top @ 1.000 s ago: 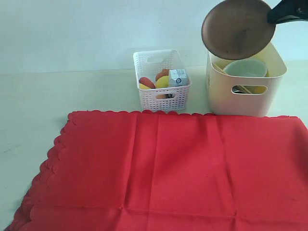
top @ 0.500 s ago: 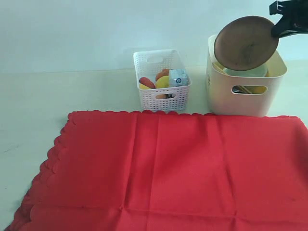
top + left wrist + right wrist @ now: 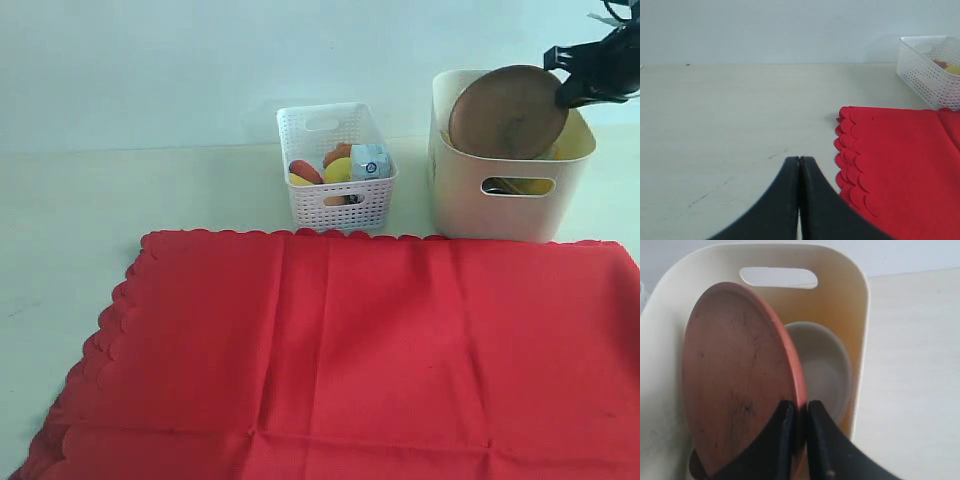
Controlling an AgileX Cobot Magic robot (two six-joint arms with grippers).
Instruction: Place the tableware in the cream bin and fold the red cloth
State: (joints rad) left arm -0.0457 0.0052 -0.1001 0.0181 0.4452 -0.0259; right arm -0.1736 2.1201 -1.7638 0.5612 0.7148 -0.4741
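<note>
The round terracotta-brown plate (image 3: pixel 506 112) (image 3: pixel 735 370) stands on edge, partly inside the cream bin (image 3: pixel 505 205) (image 3: pixel 855 295). My right gripper (image 3: pixel 568 78) (image 3: pixel 801 407) is shut on the plate's rim. A pale greenish-white bowl (image 3: pixel 827 372) lies in the bin behind the plate. The red cloth (image 3: pixel 350 350) (image 3: pixel 905 160) is spread flat over the front of the table. My left gripper (image 3: pixel 799 161) is shut and empty over bare table, beside the cloth's scalloped edge; it is out of the exterior view.
A white lattice basket (image 3: pixel 335 170) (image 3: pixel 930 70) holding food and a small carton (image 3: pixel 369 162) stands to the left of the bin. A pale wall runs behind the table.
My right gripper has lowered the plate from above the bin down into it; the plate now hides the bowl in the exterior view. The cloth and basket have not moved.
</note>
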